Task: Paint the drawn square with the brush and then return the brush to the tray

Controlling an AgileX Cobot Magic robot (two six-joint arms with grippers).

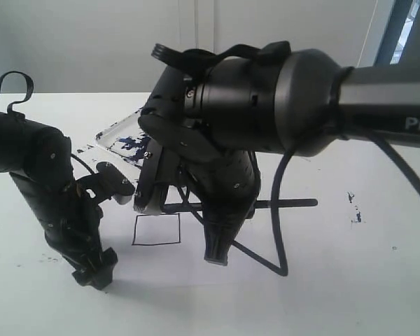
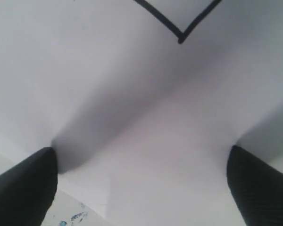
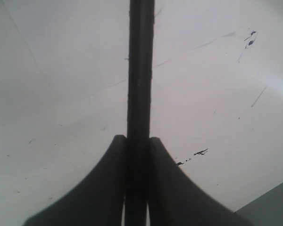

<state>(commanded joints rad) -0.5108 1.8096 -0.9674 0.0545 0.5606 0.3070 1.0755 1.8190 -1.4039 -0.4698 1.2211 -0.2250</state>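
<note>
Right up front, the right arm [image 1: 287, 91] — huge, dark, blocking much of the paper [image 2: 132, 117]. Narrow pinch of the right end effector [image 3: 138, 141] on the brush [image 3: 140, 70], shaft clamped crosswise between the two fingers, handle poking out level toward the right in the exterior view. Bristle end hidden behind the wrist; impossible to say whether loaded or touching.

Blank inside, the drawn square [image 1: 156, 230], just beside that end effector, on the paper. Further back, the tray [image 1: 110, 136], blotched dark blue, half hidden by the same arm.

Trouble ahead, by the look of it: a thin round shaft in a crosswise pinch, likely to twist or swing under pressure against the paper, dragging paint past the outline. Black cable [image 1: 280, 245] looping low off the wrist, near the paper, ready to trail through wet paint. Two arms crowded close around the square, with risk of a knock on any wide leftward sweep. For the return to the tray, a lift over that crowded corner, drips possible on the way.

Pose: right arm reaching in from the right, wrist bent down, fingers aimed at the surface beside the square. As for the left end effector [image 2: 141, 149], spread wide, empty, fingertips down at the paper near a corner of the square — seemingly pinning it, contact hard to confirm.
</note>
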